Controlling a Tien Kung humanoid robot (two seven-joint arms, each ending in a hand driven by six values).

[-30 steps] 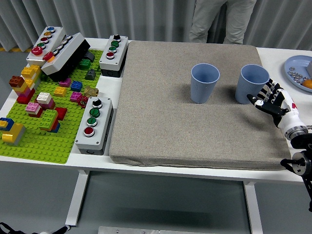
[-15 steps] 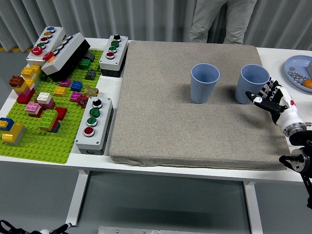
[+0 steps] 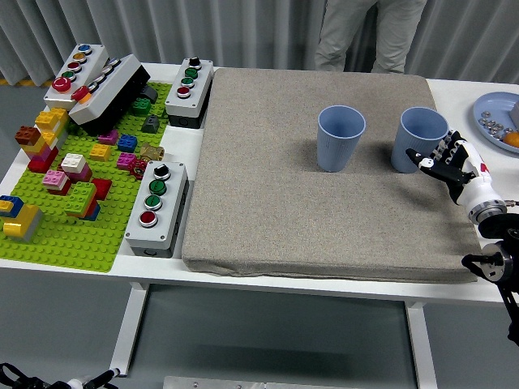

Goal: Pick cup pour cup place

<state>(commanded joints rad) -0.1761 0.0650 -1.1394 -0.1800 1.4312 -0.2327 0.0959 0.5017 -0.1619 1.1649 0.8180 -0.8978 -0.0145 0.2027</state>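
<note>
Lego board (image 3: 57, 235): far off to the left of my fingers, on the white table (image 3: 243, 271); green, crowded with coloured bricks; no part of my job, so I leave it alone.

Button boxes (image 3: 158, 207): also well to the left, one lying along the board's right edge, another further back; clear of my reach.

Grey mat (image 3: 268, 211): spreads under both cups and under my fingers; I judge it is there as the working surface for the pour.

Left cup (image 3: 340, 138): blue, upright, mouth up, beyond my fingertips and to their left, apart from the other cup; by my reading the one to be poured into, though I cannot see whether either cup holds anything.

Right cup (image 3: 419, 139): blue, upright, directly against the left of my fingertips; this is the one I mean to pick up.

Right hand (image 3: 456, 166): comes in from the right edge, low over the mat; fingers (image 3: 438, 160) spread and slightly curved, aimed at the right cup's side wall, holding nothing; whether they touch it I cannot tell; not yet wrapped around it.

Plate (image 3: 491, 109): behind my hand, to the right; small items on it, too small to name.

Person (image 3: 365, 32): stands at the far side; hands not visible.
</note>
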